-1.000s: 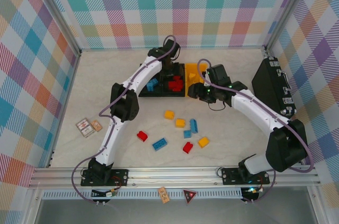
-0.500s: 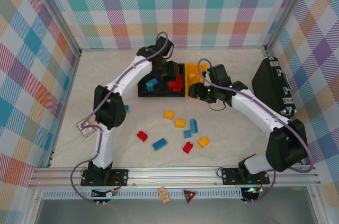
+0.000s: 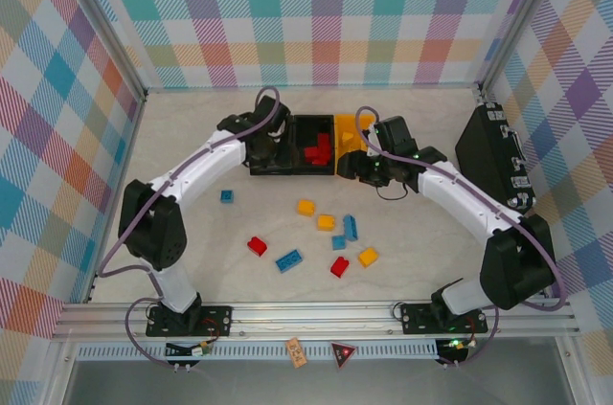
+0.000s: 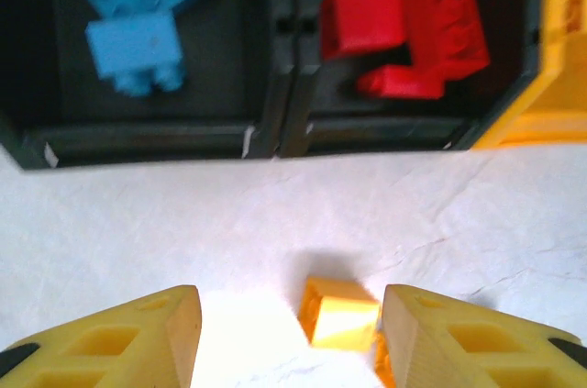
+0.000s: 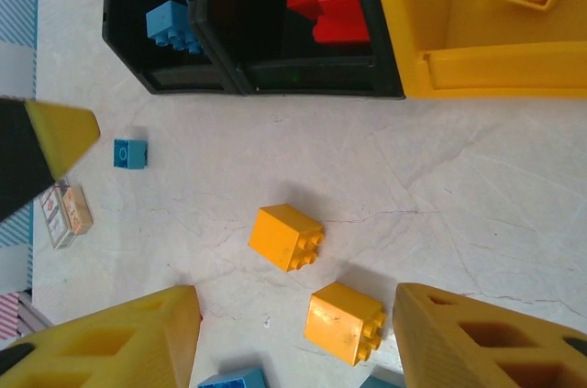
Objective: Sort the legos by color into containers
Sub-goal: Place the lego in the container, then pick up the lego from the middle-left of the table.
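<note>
Legos (image 3: 289, 260) not yet sorted lie scattered on the near half of the table (image 3: 182, 127). The leftmost is a small blue brick (image 3: 227, 196), well apart from the rest. Right of it and farther back, the left gripper (image 4: 289, 304) hangs near the left end of the bin row, jaws apart and empty. The yellow brick (image 4: 339, 315) seen between its fingers (image 4: 138, 333) lies on the table below and casts its own shadow, so it is framed by the gap, not gripped. The three containers stand touching in a row at the far side, presumably so each colour has one fixed home. The left black bin (image 4: 138, 140) holds blue pieces, the middle black bin (image 4: 376, 131) red ones, and the yellow bin (image 5: 495, 67) a yellow piece. Just near of the yellow bin the right gripper (image 5: 295, 296) hovers, likewise released and carrying nothing. It is farther back than two yellow bricks (image 5: 287, 237), a placement that likely suits its short reach to that bin. A black case (image 3: 493, 161) stands at the far right, apart from the work.
</note>
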`<state>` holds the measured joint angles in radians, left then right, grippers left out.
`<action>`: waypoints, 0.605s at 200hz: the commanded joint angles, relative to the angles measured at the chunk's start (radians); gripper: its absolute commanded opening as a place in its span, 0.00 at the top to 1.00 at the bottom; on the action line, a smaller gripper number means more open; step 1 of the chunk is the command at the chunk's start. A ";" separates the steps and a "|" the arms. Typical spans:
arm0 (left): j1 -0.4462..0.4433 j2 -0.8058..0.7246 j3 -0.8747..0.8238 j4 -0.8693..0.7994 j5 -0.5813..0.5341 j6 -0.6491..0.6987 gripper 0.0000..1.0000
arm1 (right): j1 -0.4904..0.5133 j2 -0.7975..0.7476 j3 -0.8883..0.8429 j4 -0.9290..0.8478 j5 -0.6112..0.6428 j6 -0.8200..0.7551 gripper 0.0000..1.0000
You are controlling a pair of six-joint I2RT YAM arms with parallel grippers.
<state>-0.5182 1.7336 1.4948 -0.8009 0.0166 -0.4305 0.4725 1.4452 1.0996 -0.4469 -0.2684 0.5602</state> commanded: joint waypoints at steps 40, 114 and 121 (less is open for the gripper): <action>0.004 -0.210 -0.263 -0.022 -0.053 -0.146 0.42 | 0.077 0.012 -0.063 0.119 -0.128 -0.083 0.42; -0.018 -0.371 -0.492 -0.157 -0.005 -0.342 0.23 | 0.114 0.036 -0.107 0.130 -0.178 -0.149 0.42; -0.020 -0.381 -0.519 -0.150 0.012 -0.361 0.23 | 0.114 0.040 -0.107 0.132 -0.180 -0.149 0.42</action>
<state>-0.5282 1.4002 1.0470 -0.8917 -0.0139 -0.6891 0.5804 1.4666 1.0065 -0.3462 -0.4168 0.4446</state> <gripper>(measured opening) 0.765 0.584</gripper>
